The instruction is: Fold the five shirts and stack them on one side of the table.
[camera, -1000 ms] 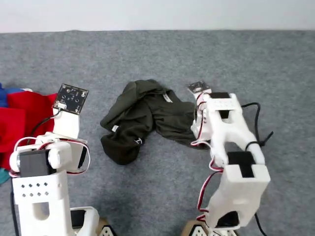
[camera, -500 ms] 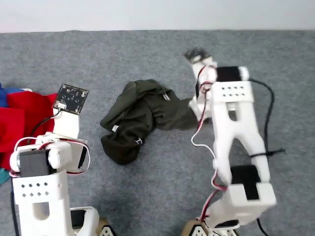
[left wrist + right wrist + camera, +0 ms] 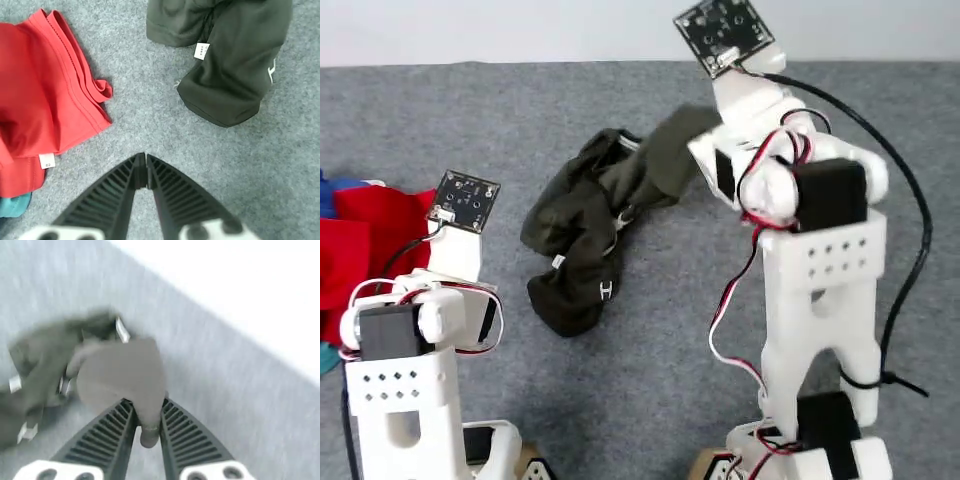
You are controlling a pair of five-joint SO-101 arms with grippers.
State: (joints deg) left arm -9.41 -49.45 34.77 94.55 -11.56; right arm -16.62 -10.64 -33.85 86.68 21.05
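Blurrily, right fingers (image 3: 115, 431) pinch dark shirt (image 3: 120, 371); red shirt (image 3: 370, 240) cut off.

Grey table top (image 3: 650, 400), soft and fuzzy like a carpet. Spreads from the near edge to the far edge, and all the way from left to right. At the far side, a plain white wall (image 3: 520, 30). Meets the grey in one straight line.
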